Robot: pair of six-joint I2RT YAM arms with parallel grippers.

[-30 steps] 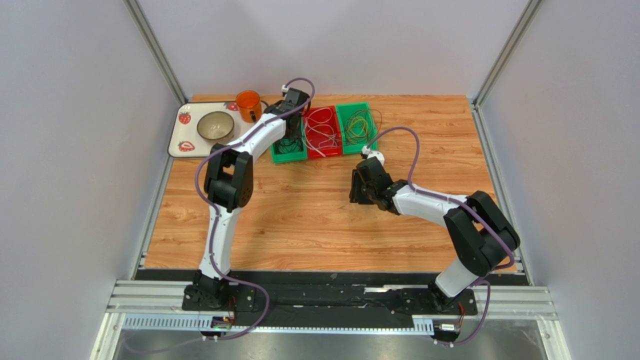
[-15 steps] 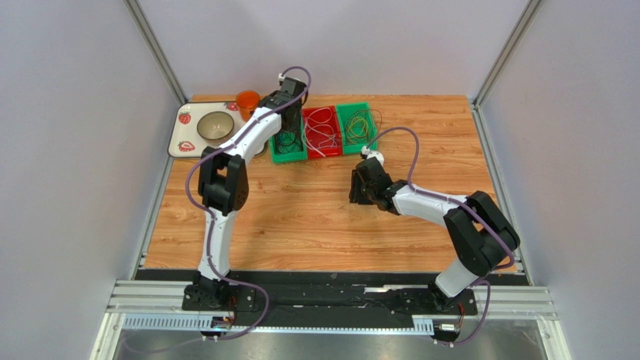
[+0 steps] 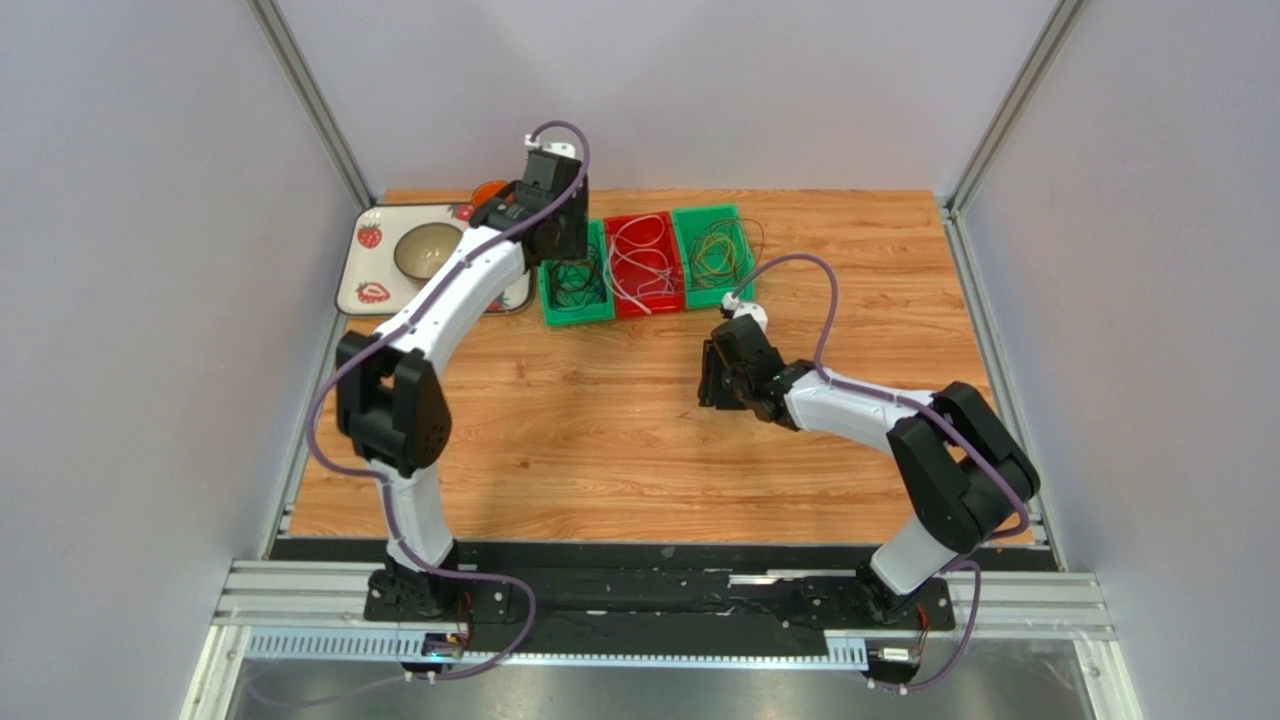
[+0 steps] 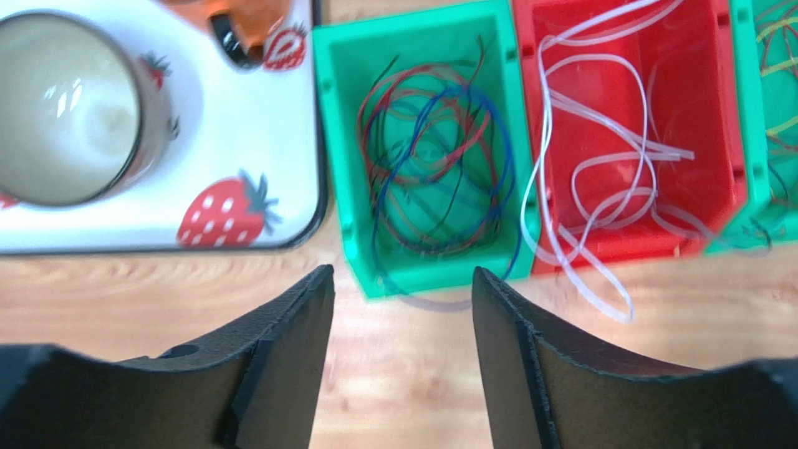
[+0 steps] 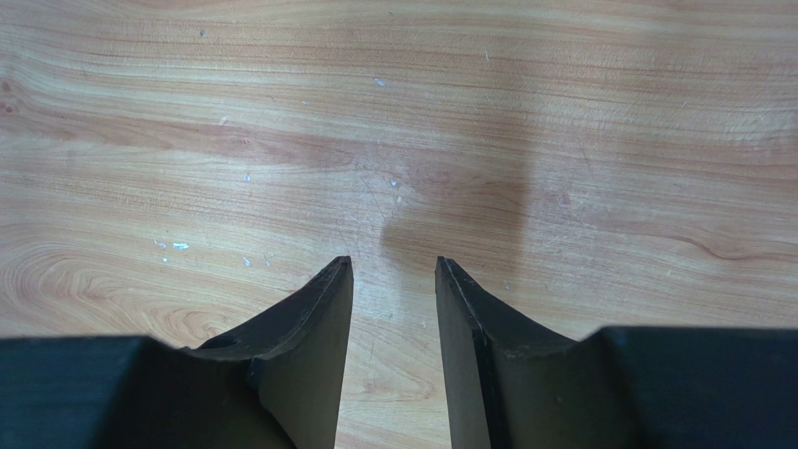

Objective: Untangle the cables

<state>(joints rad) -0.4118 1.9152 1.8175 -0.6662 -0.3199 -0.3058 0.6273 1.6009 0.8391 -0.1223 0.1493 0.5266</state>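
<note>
The left gripper (image 4: 401, 281) is seen spread wide, nothing between its fingers, hung over the near wall of the leftmost green bin (image 4: 334, 140). Inside that bin, red, blue and black cables (image 4: 435, 168) are piled in overlapping loops. Just beside it, white cables (image 4: 599, 159) are heaped in the red bin (image 4: 712, 94), one loop spilled over the near wall onto the tabletop (image 4: 140, 290). A further green bin (image 3: 709, 212), touching the red one, is filled with yellow and red cables (image 3: 718, 252). To the left, a strawberry tray (image 4: 281, 131) is occupied by a bowl (image 4: 66, 103) and an orange mug (image 4: 245, 14). Well apart, the right gripper (image 5: 393, 267) is parted too, empty, pointed down at bare wood.
</note>
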